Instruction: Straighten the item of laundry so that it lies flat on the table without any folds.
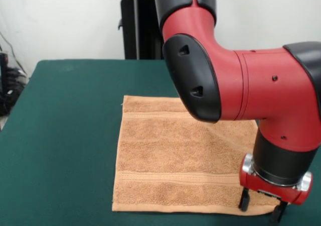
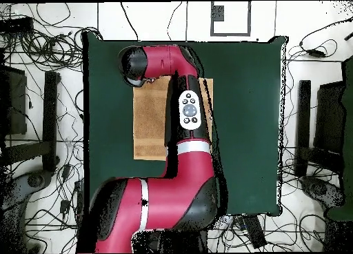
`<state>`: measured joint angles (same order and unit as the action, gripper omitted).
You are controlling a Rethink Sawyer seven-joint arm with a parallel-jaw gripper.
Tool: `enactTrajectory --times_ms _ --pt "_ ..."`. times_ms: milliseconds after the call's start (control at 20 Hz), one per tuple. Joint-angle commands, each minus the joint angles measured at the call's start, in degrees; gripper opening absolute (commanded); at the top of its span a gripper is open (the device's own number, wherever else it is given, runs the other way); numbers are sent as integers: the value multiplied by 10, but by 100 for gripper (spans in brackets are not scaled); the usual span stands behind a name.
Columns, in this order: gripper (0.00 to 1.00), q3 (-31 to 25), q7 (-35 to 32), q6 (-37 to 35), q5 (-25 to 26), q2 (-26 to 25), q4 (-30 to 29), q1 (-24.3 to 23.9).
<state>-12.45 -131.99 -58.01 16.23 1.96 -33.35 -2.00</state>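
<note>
Towel (image 1: 170,160) lying flat, its far right part hidden behind the arm (image 1: 261,90).
Gripper (image 1: 261,206) over the near right corner, fingers spread, holding nothing.

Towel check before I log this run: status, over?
Gripper open, low over the towel's near right corner in the front view. Towel spread flat on the table, no folds seen where visible. Arm hides part of it overhead. Nothing else in the way.

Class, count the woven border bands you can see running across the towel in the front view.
2. One band crosses the towel near its far end; the other near the close end. The arm hides part of the towel.
</note>
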Motion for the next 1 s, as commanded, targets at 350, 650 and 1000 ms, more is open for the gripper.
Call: enactTrajectory --times_ms 350,650,1000 --pt "100 10 -125 56 -47 29 -149 20" --pt "100 9 -109 61 -68 37 -152 13" --pt "100 7 -91 54 -91 61 -173 7"
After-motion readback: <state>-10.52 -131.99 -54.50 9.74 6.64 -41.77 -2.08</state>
